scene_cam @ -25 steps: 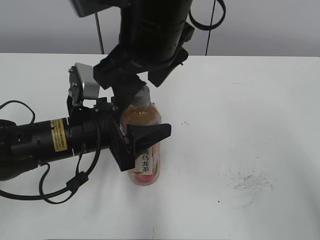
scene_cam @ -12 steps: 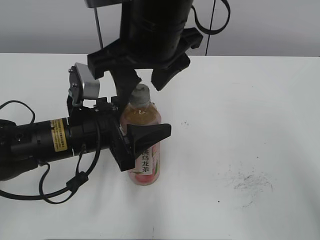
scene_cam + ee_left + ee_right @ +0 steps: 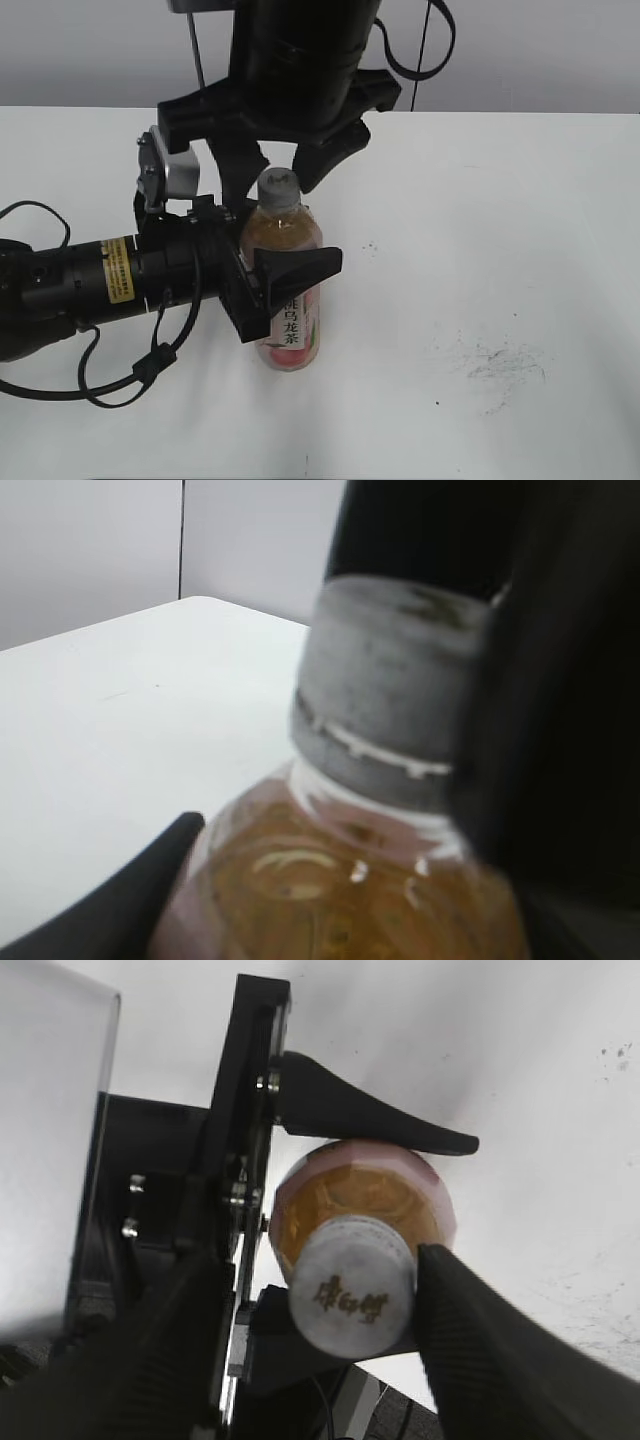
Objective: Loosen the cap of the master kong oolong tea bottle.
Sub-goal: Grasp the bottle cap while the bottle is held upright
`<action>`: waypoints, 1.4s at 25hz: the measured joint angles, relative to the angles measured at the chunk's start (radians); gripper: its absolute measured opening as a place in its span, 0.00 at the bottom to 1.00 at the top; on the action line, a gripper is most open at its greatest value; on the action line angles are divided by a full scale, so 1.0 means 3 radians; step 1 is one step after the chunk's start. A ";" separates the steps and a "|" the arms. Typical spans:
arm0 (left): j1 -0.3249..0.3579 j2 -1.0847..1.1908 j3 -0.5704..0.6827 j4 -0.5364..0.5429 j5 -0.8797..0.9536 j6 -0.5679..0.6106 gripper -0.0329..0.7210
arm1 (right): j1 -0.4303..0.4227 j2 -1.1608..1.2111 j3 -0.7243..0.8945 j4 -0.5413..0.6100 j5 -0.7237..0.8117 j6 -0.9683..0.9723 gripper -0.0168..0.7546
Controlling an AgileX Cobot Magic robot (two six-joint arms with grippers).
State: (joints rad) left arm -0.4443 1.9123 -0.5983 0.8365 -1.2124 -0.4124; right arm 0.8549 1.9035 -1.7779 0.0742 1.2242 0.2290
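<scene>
Cap [image 3: 279, 189] not gripped; right end effector [image 3: 283, 178] partly closed around it.

I work in what looks like a lab or test room: my bare white worktop [image 3: 520, 220] carries grey scuff marks [image 3: 500, 365], a plain grey wall [image 3: 540, 50] stands behind it, and loose black cables [image 3: 60, 385] trail across the surface beside my arm.
</scene>
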 joint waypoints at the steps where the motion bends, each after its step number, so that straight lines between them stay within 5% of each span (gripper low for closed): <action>1: 0.0000 0.0000 0.0000 0.0000 0.0000 0.0000 0.64 | 0.0000 0.0000 0.0000 0.0000 0.0000 0.0004 0.63; 13: 0.0000 0.0000 0.0000 0.0000 0.0000 0.0000 0.64 | 0.0000 0.0000 0.0097 -0.0045 0.0000 0.0011 0.60; 25: 0.0000 0.0000 0.0000 0.0000 0.0000 0.0000 0.64 | 0.0002 -0.0056 0.0109 -0.0192 0.0000 -0.0006 0.51; 29: -0.0003 0.0000 -0.0006 0.0000 0.0003 0.0000 0.64 | 0.0002 -0.0056 0.0109 -0.0180 -0.0008 -0.0070 0.37; 35: -0.0003 0.0000 -0.0006 -0.0003 0.0007 0.0000 0.64 | 0.0002 -0.0056 0.0109 -0.0179 -0.0010 -0.0510 0.37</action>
State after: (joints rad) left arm -0.4453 1.9123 -0.6001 0.8357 -1.2103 -0.4124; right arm 0.8556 1.8867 -1.7451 0.0205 1.2210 0.0760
